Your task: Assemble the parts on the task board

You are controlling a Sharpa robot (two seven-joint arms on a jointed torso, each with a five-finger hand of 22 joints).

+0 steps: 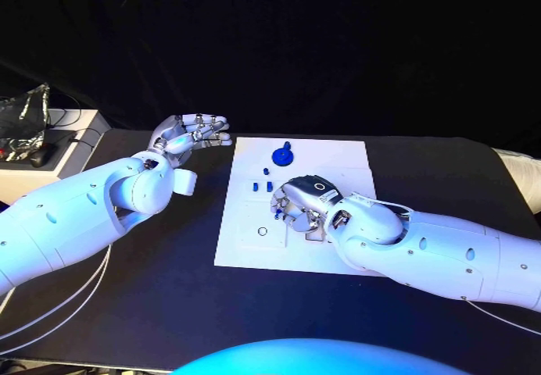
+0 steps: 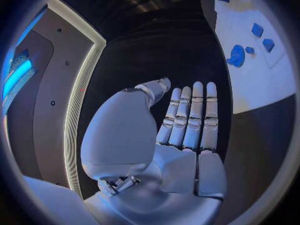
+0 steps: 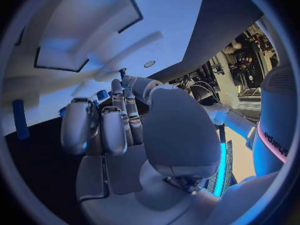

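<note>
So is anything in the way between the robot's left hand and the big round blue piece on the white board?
Nothing visible. The left hand hangs open over the black table beside the task board; the round blue part lies past bare table and board.

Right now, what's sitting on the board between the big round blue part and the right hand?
In the head view, small blue parts lie on the task board between the round blue part and the right hand.
</note>
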